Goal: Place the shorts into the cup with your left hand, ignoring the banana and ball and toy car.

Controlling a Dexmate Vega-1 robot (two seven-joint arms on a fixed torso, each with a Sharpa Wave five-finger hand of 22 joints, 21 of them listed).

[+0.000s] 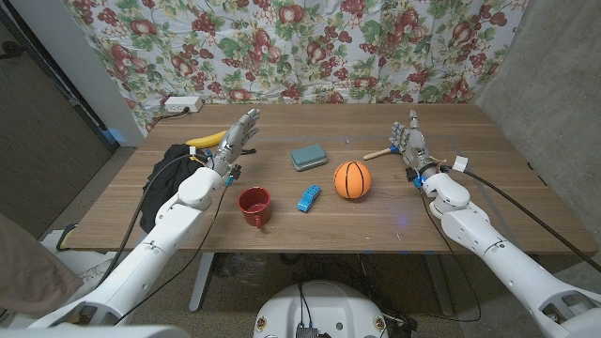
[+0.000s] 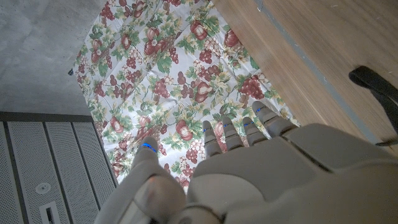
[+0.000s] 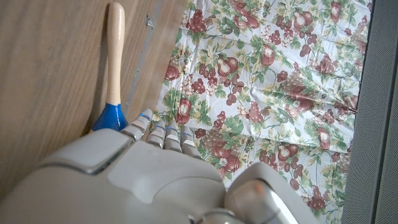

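Observation:
The black shorts [image 1: 167, 165] lie bunched at the table's left edge, partly behind my left arm. To the right of them stands the red cup [image 1: 254, 207], upright with its mouth up. My left hand [image 1: 238, 133] hovers past the shorts and beyond the cup, fingers apart and holding nothing; its own wrist view shows the left hand [image 2: 249, 171] with fingers stretched toward the floral cloth. My right hand [image 1: 410, 143] stands at the right side of the table, fingers apart and empty, and the right hand [image 3: 149, 177] also appears in its wrist view.
A banana [image 1: 205, 141] lies just behind the shorts. A blue toy car [image 1: 308, 198], an orange ball [image 1: 352, 179] and a teal block [image 1: 308, 156] sit mid-table. A wooden-handled tool with a blue head [image 3: 114, 62] lies by my right hand. A power strip [image 1: 180, 103] sits at the back left.

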